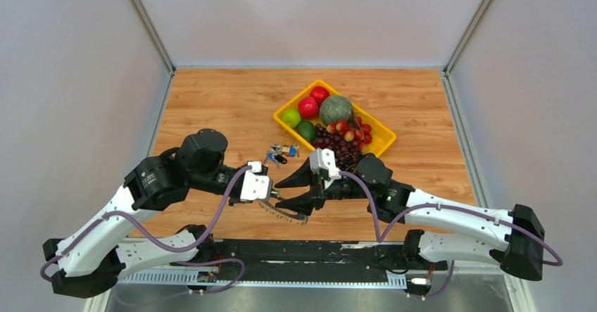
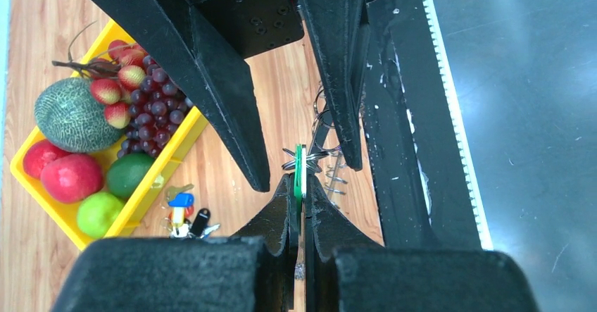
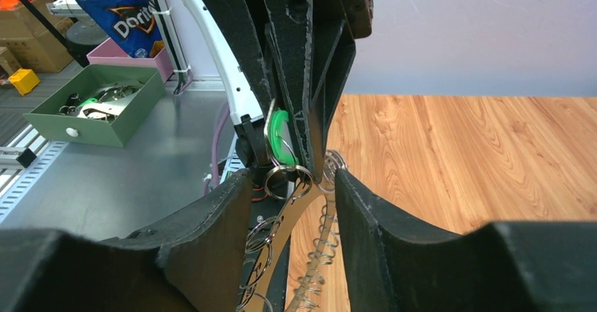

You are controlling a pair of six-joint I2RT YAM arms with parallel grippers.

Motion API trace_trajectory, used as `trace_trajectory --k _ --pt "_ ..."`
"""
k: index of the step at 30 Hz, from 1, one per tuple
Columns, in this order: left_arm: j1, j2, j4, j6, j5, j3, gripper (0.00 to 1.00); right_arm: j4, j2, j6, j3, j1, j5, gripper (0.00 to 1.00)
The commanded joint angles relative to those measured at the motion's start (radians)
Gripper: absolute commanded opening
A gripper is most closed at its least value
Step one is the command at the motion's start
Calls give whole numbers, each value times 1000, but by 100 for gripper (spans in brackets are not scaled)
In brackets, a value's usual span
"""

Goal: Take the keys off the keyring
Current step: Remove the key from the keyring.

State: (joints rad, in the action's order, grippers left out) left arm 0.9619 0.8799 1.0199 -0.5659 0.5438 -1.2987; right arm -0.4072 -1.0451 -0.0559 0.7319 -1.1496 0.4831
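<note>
Green tag (image 2: 298, 164) pinched flat by left gripper (image 2: 298, 189); keyring (image 1: 284, 213) dangles beneath it, near-centre, between both grippers. Right gripper (image 3: 292, 185) spread astride the keyring, seemingly touching none of the keys (image 3: 315, 263). Best practice: close on one ring, draw rightward while left holds firm

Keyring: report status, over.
Left gripper shut on green tag. Right gripper open, straddling keyring. Keys off ring, on table. Fruit tray well clear.

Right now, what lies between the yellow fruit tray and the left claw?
A small bunch of coloured keys on the table, shown in the top view.
</note>
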Motion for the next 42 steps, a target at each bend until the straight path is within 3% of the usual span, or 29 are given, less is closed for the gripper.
trace_trajectory --k 1,10,14,18,21,23,28,29,34,42 --pt "8 -4 -40 -27 51 -8 0 -7 -8 25 64 -12 40 49" --pt "11 -1 -37 -38 21 -3 0 9 -4 -33 60 -12 31 25" --pt "13 -6 -38 -47 -10 -8 0 45 1 -80 58 -13 10 21" --pt "13 -7 -40 -57 -49 -5 0 86 7 -212 62 -11 -99 13" --pt "13 -8 -38 -65 -102 5 0 126 27 -433 56 -2 -214 9" --pt "14 -9 -34 -69 -133 17 0 120 45 -619 34 2 -240 15" --pt "20 -8 -35 -81 -150 34 0 79 67 -791 16 2 -206 71" --pt "21 -6 -37 -83 -142 33 0 81 73 -764 20 2 -196 74" --pt "22 -15 -47 -90 -101 32 0 140 151 -445 23 2 -185 78" --pt "24 -39 -48 -117 -30 43 0 162 253 17 -41 2 -327 70"
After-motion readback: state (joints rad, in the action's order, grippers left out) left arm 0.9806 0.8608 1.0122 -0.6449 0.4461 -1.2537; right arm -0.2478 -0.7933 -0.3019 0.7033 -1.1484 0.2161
